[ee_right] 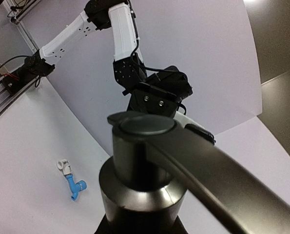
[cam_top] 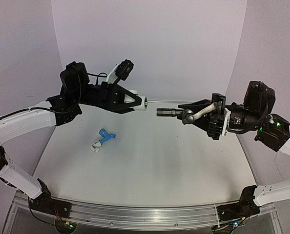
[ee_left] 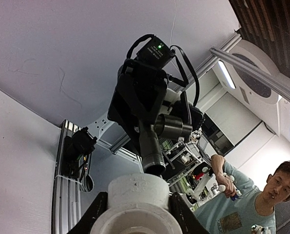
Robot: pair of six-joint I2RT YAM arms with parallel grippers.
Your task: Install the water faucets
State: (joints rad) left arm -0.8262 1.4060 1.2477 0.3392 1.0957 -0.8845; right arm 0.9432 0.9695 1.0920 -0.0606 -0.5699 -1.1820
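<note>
Nearest the lens runs the rail [cam_top: 145,213] that carries my two arm bases, and beyond it spreads the pale bench [cam_top: 183,165], the biggest thing in sight. Over it my left arm [cam_top: 23,124] and right arm [cam_top: 261,114] reach in from either side and face each other in the air above the far half. My left tool [cam_top: 135,101] is clamped on a white fitting [cam_top: 143,103] whose open mouth is turned right. My right tool [cam_top: 210,116] is closed tight on the metal faucet [cam_top: 181,114], gripping it at the handle end with the threaded shank pointing left at that mouth. From above, the two parts sit roughly in line, near but apart, with a gap showing, and nothing is threaded in yet. The metal faucet is dark silvery grey, with a round body, a straight ribbed shank and a paler curved lever. Smallest of all, the blue faucet [cam_top: 106,134] lies on the bench left of centre, nearer than my left tool, touching the other fitting [cam_top: 95,146] at its near end. I judge that pair already joined, though it is too small to be sure. So I reckon about half is done. What is left is closing the gap, seating the shank squarely and turning it home.
</note>
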